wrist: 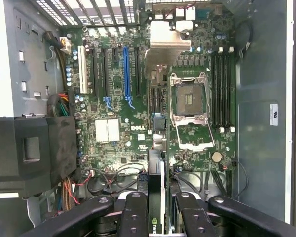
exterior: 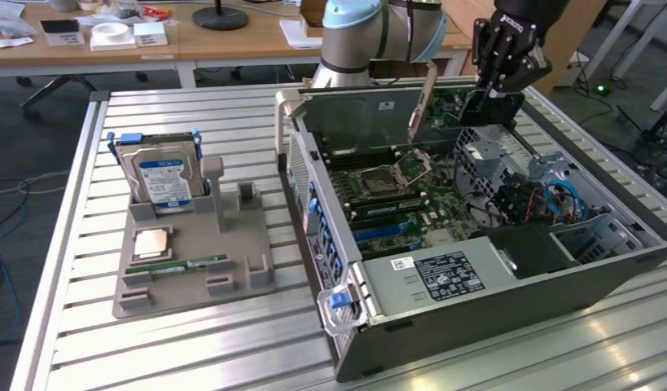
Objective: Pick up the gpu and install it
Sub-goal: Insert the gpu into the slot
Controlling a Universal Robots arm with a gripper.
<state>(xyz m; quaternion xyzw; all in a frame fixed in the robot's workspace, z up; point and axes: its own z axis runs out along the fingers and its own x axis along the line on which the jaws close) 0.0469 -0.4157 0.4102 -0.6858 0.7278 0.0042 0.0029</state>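
The gpu point(exterior: 469, 107) is a green card with a silver end bracket. It hangs in the air above the back of the open computer case point(exterior: 507, 309), held by its upper edge in my black gripper point(exterior: 496, 81), which is shut on it. In the wrist view the gpu point(wrist: 156, 173) shows edge-on between my fingers point(wrist: 136, 210), and my gripper point(wrist: 160, 210) looks straight down on the motherboard point(wrist: 113, 113). A long blue slot point(wrist: 127, 74) lies on that board, well apart from the card's edge. The empty processor socket point(wrist: 188, 101) sits beside it.
A grey fixture point(exterior: 257, 236) on the slatted table point(exterior: 148, 342) at the exterior view's left holds a silver hard drive point(exterior: 164, 179), a processor chip point(exterior: 151, 242) and a narrow green memory stick point(exterior: 179, 265). The power supply point(exterior: 453, 273) and a drive cage with blue cables point(exterior: 556, 199) crowd the case's near end.
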